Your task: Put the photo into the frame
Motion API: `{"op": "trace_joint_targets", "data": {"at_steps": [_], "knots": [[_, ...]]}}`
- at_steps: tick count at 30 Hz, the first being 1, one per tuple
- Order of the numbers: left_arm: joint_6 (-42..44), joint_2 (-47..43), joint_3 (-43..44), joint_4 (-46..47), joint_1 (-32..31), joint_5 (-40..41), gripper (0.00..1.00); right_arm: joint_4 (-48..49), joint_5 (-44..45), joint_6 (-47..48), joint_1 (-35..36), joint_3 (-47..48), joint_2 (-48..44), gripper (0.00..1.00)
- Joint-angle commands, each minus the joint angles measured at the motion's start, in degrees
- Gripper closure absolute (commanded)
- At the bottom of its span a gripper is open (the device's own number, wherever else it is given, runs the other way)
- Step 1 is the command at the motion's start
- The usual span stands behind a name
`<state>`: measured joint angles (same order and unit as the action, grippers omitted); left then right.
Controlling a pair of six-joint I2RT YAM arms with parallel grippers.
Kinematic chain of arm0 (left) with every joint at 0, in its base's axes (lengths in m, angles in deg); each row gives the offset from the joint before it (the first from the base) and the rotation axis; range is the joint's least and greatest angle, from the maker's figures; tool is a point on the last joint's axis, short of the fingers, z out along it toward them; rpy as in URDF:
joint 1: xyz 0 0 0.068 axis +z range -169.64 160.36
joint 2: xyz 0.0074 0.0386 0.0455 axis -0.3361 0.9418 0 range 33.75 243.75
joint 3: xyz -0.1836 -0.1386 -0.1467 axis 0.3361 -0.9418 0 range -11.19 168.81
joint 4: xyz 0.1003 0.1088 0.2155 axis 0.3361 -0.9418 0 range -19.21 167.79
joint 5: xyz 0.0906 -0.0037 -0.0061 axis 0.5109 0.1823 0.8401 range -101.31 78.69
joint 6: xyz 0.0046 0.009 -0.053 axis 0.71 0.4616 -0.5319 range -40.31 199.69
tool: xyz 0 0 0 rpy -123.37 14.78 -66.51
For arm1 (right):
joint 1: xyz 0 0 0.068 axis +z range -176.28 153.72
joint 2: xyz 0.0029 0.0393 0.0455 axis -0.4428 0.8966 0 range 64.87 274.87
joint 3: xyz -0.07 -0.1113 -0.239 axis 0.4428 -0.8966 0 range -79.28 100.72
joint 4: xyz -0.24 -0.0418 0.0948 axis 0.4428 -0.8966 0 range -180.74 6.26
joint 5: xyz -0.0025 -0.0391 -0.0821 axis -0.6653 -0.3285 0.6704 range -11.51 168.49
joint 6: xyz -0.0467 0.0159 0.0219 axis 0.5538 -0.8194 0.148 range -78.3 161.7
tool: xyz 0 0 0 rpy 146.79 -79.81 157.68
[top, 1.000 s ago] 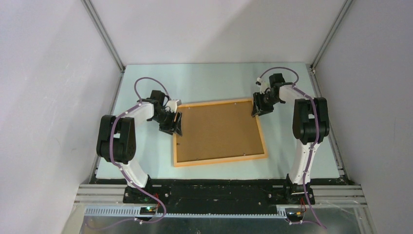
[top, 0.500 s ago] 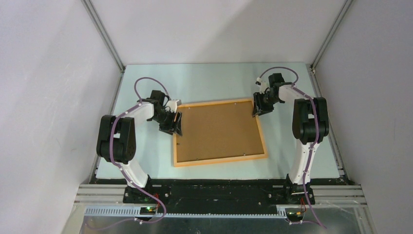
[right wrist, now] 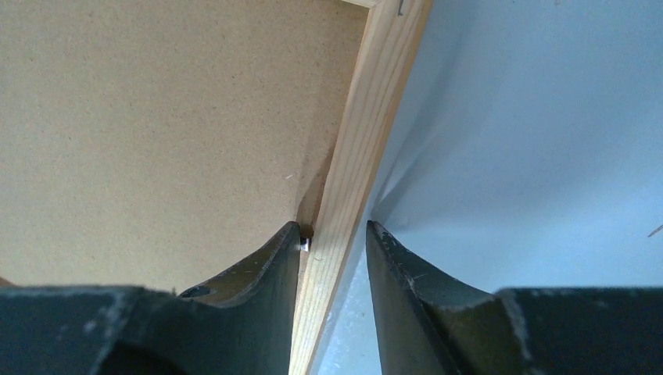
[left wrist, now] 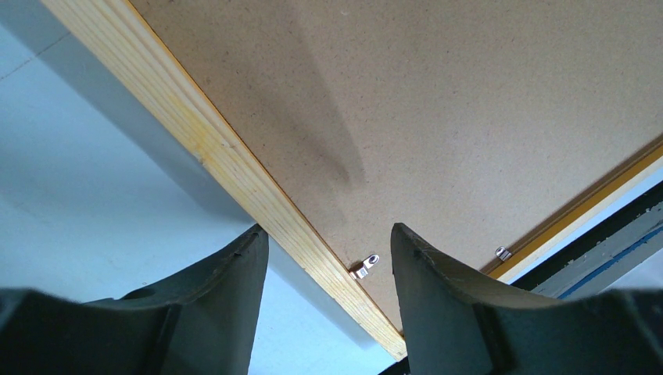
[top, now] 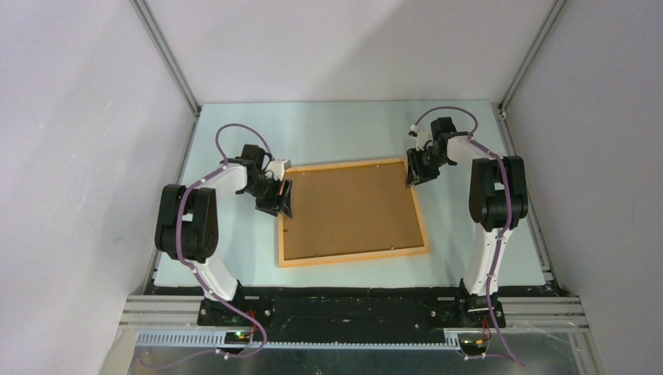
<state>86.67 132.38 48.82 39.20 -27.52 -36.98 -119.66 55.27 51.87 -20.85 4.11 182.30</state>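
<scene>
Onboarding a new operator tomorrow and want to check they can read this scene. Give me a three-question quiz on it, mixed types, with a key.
1. True or false: the photo is visible somewhere on the table.
2. What faces up inside the frame? A) clear pane B) brown backing board C) mountain print
3. Short answer: which rail of the frame does the left gripper straddle, and which does the right gripper straddle?

Key:
1. False.
2. B.
3. Left gripper: left rail. Right gripper: right rail, near the far corner.
</scene>
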Motion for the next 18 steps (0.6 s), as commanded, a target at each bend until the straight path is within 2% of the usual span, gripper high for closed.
{"op": "trace_joint_targets", "data": {"at_steps": [1, 18], "knots": [[0.2, -0.4, 1.8, -0.2, -0.5, -0.5, 0.38, -0.1, 1.4, 3.3, -0.6, -0.6, -0.3, 0.59], [0.1, -0.4, 1.8, -0.1, -0.5, -0.2, 0.38, -1.3, -1.5, 8.3, -0.9, -0.7, 0.2, 0.61]]}}
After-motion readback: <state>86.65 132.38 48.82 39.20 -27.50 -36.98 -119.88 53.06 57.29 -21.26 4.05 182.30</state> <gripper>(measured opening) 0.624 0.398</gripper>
